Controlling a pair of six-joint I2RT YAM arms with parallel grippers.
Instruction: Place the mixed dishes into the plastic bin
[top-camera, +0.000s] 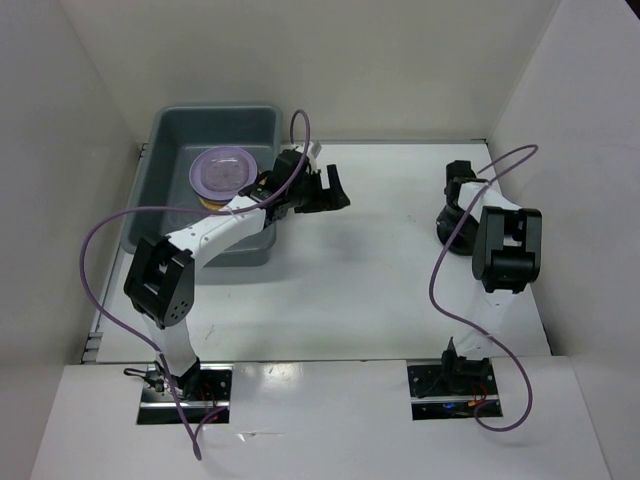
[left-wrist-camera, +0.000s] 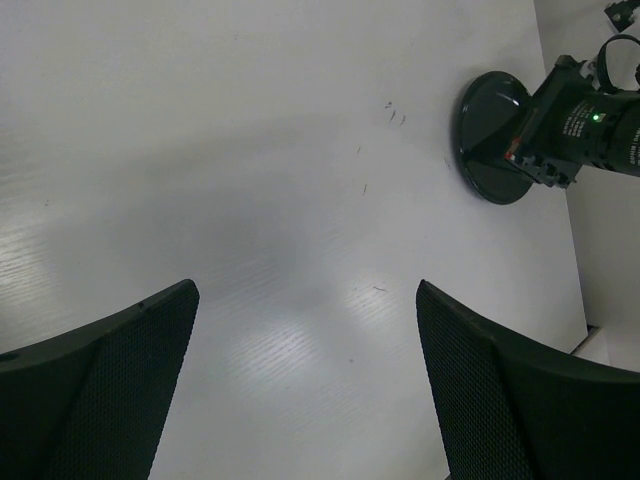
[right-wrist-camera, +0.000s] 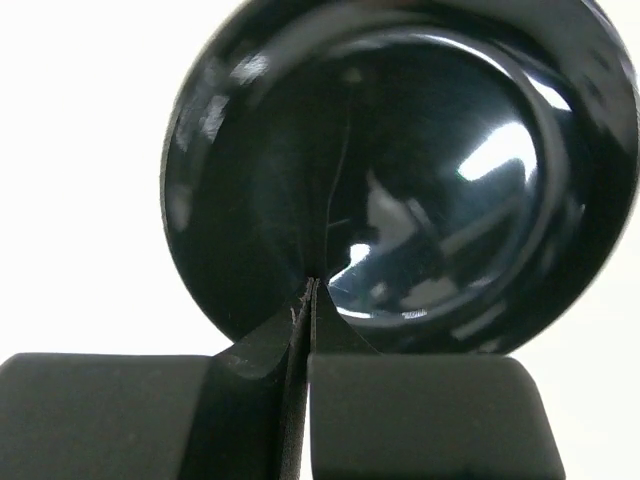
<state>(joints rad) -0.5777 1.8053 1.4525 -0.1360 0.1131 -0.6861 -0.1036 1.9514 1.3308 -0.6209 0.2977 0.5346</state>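
The grey-blue plastic bin (top-camera: 165, 125) stands at the far left. Inside it, a lavender plate (top-camera: 222, 170) lies on top of an orange-edged plate (top-camera: 212, 201). The other dishes are hidden. My left gripper (top-camera: 335, 190) is open and empty, just right of the bin and over bare table (left-wrist-camera: 305, 288). The black round dish (top-camera: 450, 238) lies on the table at the far right and also shows in the left wrist view (left-wrist-camera: 490, 130). My right gripper (top-camera: 455, 218) is shut. Its tips (right-wrist-camera: 310, 285) meet over the glossy dish (right-wrist-camera: 420, 170), just inside its near rim, with nothing between the jaws.
White walls enclose the table on the left, back and right. The right wall is close behind the black dish. Purple cables loop off both arms. The bin's right wall (top-camera: 272, 215) is next to the left forearm.
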